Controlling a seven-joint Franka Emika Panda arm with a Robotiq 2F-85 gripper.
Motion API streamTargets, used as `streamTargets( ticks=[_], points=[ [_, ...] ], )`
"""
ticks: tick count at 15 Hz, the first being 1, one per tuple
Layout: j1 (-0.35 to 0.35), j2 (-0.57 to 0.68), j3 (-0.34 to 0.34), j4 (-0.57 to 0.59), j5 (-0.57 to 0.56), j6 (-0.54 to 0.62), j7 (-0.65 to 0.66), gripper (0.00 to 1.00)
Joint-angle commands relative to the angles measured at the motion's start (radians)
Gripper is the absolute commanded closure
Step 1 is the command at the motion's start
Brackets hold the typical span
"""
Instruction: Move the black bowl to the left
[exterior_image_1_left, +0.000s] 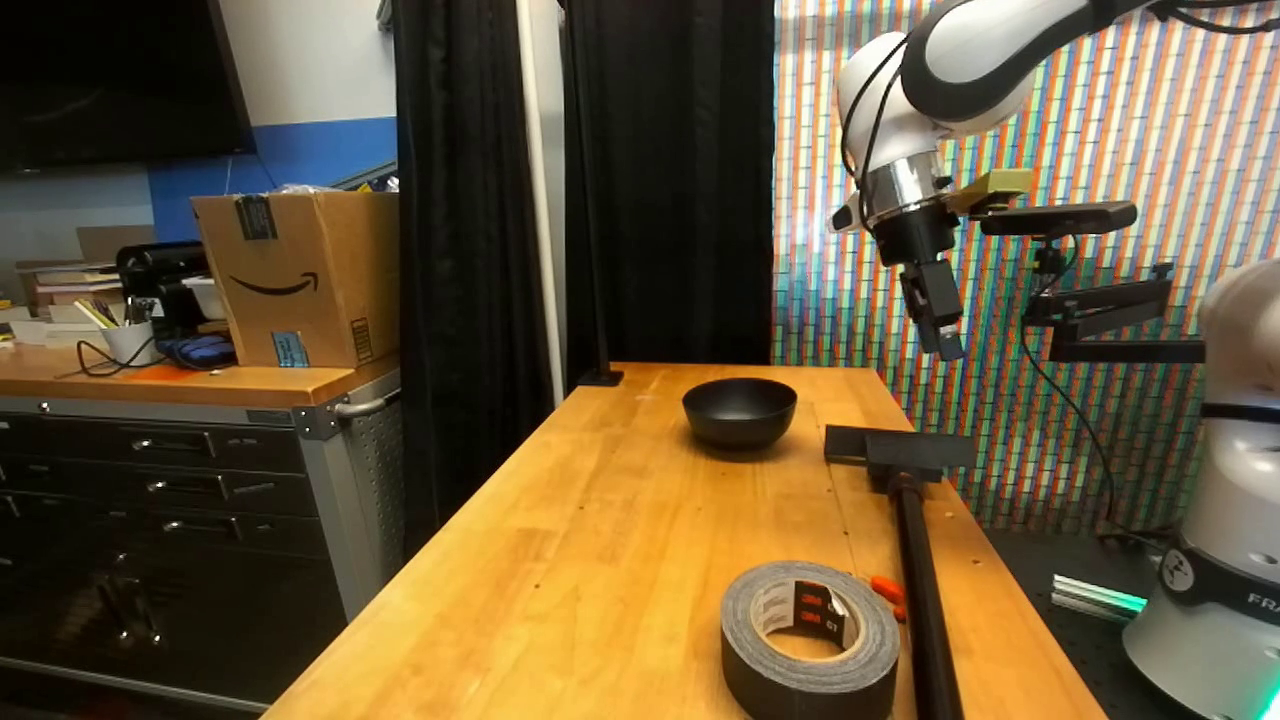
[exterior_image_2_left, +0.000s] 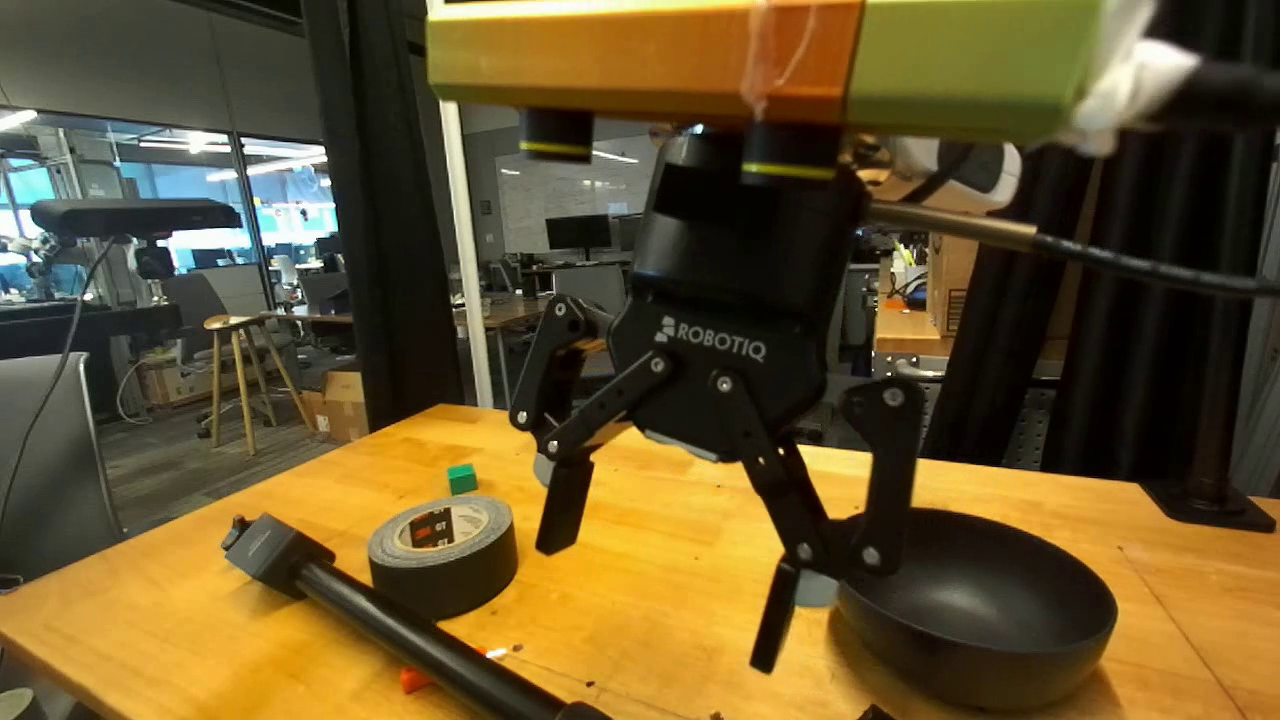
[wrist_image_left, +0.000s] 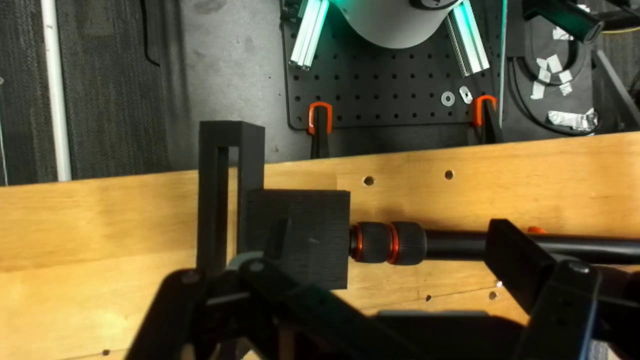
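The black bowl (exterior_image_1_left: 740, 418) sits upright on the far part of the wooden table in an exterior view. It also shows in an exterior view (exterior_image_2_left: 985, 610) at the right, where a finger of the gripper overlaps its left edge. My gripper (exterior_image_2_left: 668, 570) is open with nothing between its fingers. In an exterior view the gripper (exterior_image_1_left: 943, 345) hangs high above the table's robot-side edge, to the right of the bowl and apart from it. In the wrist view the gripper's fingers (wrist_image_left: 400, 255) are spread above a black pole. The bowl does not show in the wrist view.
A black pole with a flat head (exterior_image_1_left: 918, 560) lies along the table's (exterior_image_1_left: 600, 540) robot-side edge, also under the gripper in the wrist view (wrist_image_left: 455, 245). A dark grey tape roll (exterior_image_2_left: 445, 580) stands beside it. A small green block (exterior_image_2_left: 462, 479) and an orange item (exterior_image_1_left: 888, 589) lie nearby.
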Motion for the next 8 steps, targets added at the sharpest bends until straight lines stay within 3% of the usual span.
streamTargets(
  ticks=[1,8],
  points=[
    [0.044,0.085,0.025,0.087,0.051,0.016,-0.017,0.00],
    [0.080,0.281,-0.021,0.296,0.099,0.075,-0.241,0.00]
  ],
)
